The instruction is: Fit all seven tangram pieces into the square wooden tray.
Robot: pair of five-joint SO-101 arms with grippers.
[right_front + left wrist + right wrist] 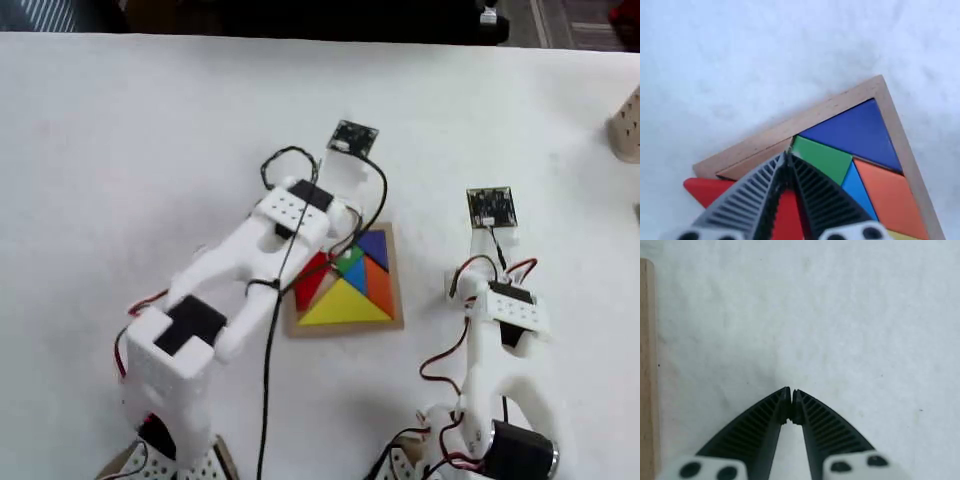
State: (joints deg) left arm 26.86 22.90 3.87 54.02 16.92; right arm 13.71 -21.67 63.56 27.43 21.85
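Observation:
The square wooden tray (397, 296) lies mid-table with coloured pieces in it: a yellow triangle (345, 303), an orange piece (378, 280), a dark blue triangle (855, 130), a green piece (822, 157) and a light blue piece (857, 187). A red triangle (702, 189) lies at the tray's left side, one corner sticking out over the wooden rim (840, 102). My left gripper (788, 159) is shut, its tips just over the red triangle next to the green piece. My right gripper (791, 392) is shut over bare table right of the tray, holding nothing.
White tablecloth surrounds the tray. The tray's rim (646, 365) lies beside the right gripper. A wooden pegged block (627, 125) stands at the far right edge. Cables hang from both arms near the tray.

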